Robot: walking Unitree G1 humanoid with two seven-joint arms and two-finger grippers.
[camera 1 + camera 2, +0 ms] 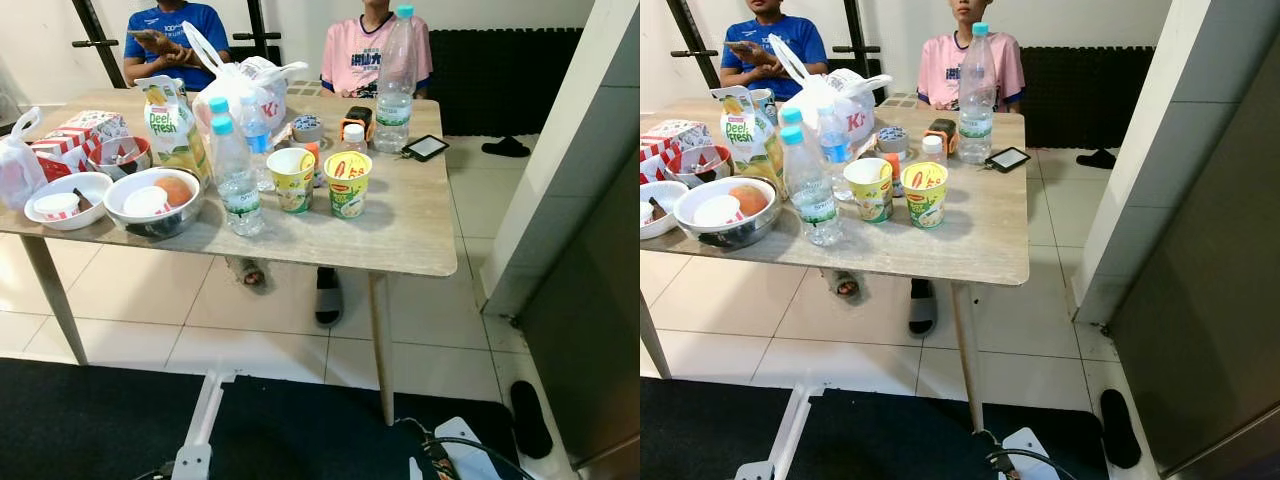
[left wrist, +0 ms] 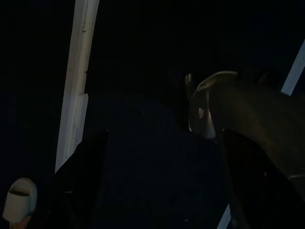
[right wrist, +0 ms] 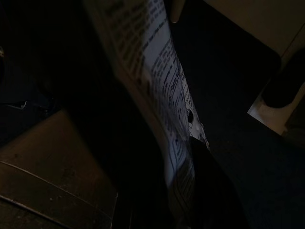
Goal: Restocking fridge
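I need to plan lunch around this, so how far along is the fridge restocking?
Nothing shows as stocked yet. In the right wrist view, a printed package sits right by the right tool, possibly held. Still on the table: four water bottles, the juice carton, two noodle cups and the bowls.

Table (image 1: 420, 235) contents: four water bottles (image 1: 236, 180), two noodle cups (image 1: 348, 184), three bowls (image 1: 152, 203), one juice carton (image 1: 172, 125), one phone (image 1: 426, 147). Two persons (image 1: 376, 45) sit at the far edge.
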